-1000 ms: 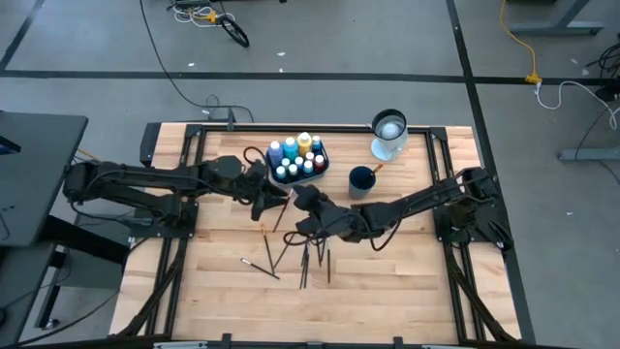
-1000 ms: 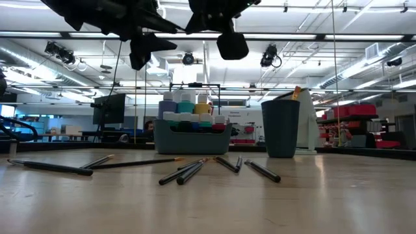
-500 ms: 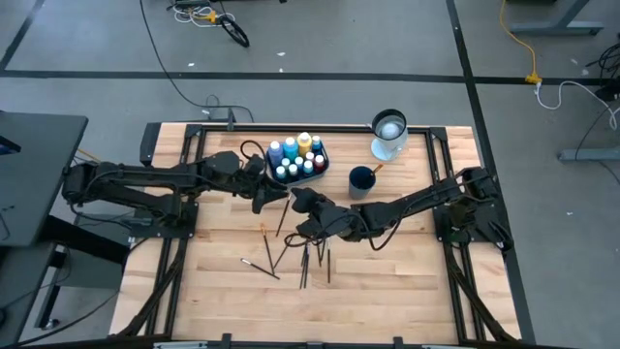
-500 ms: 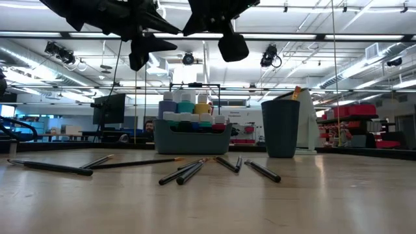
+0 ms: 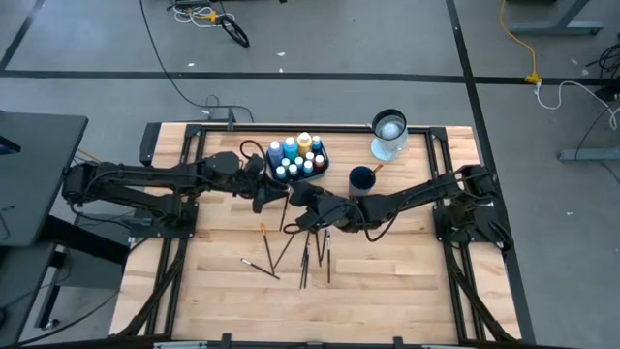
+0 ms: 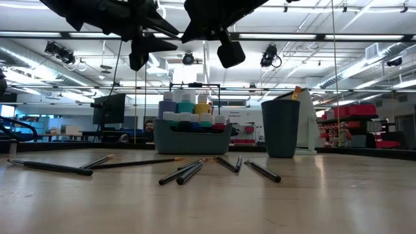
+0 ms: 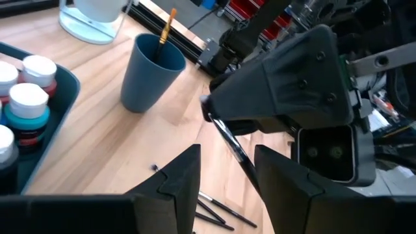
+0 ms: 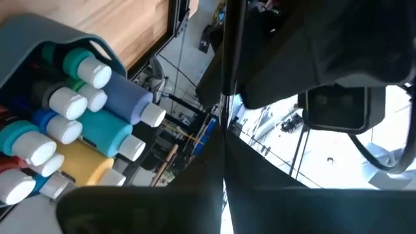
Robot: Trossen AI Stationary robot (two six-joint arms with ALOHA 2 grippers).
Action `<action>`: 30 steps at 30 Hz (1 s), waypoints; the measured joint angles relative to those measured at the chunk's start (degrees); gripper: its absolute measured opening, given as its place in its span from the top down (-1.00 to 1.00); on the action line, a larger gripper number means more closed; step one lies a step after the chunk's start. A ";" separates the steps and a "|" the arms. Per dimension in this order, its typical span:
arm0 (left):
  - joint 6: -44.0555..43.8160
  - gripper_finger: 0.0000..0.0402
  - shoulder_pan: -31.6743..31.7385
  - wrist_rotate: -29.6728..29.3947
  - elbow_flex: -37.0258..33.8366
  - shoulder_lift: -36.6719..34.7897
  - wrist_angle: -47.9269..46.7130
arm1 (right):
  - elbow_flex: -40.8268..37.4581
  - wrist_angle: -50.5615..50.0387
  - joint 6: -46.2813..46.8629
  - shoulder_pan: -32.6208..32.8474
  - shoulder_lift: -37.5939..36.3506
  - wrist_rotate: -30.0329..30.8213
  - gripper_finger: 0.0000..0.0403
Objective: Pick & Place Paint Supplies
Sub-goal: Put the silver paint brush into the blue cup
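Behind the pale wooden table [image 5: 407, 281], the low view shows a large workshop hall with ceiling lamps. At the upper middle of the high view stands a teal rectangular tray [image 5: 321, 167] full of small paint bottles [image 5: 291, 148] with white tops, and to its right a dark blue cup [image 5: 360, 180] with one brush inside. Several thin dark-handled brushes [image 5: 306, 260] lie loose at the centre of the frame, below the grippers. The right gripper [image 5: 308, 200], its fingers pressed together, pinches a thin dark brush [image 7: 229, 139] above the table. The left gripper [image 5: 267, 197] faces it with fingers spread on both sides of that brush. The step looks like a handover in the air. Next, I think, the left fingers must close before the right ones let go.
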 joint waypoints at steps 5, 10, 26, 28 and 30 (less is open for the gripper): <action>0.04 0.24 0.00 0.18 0.04 0.02 0.09 | 0.00 1.69 -0.91 -0.62 0.02 -0.01 1.00; 0.10 0.24 0.00 -0.70 0.04 0.04 0.00 | -0.02 5.84 -1.53 -2.18 0.07 0.30 1.00; 5.29 0.85 -0.02 -5.73 0.02 0.09 -1.13 | -0.02 5.47 2.29 -2.56 0.00 -1.31 0.84; 5.95 0.81 -0.02 -6.91 0.04 0.07 -1.41 | -0.02 4.99 5.09 -2.54 0.02 -1.30 0.77; 6.62 0.83 0.00 -8.30 0.04 0.07 -2.28 | -0.02 5.25 10.31 -2.48 0.02 -1.26 0.71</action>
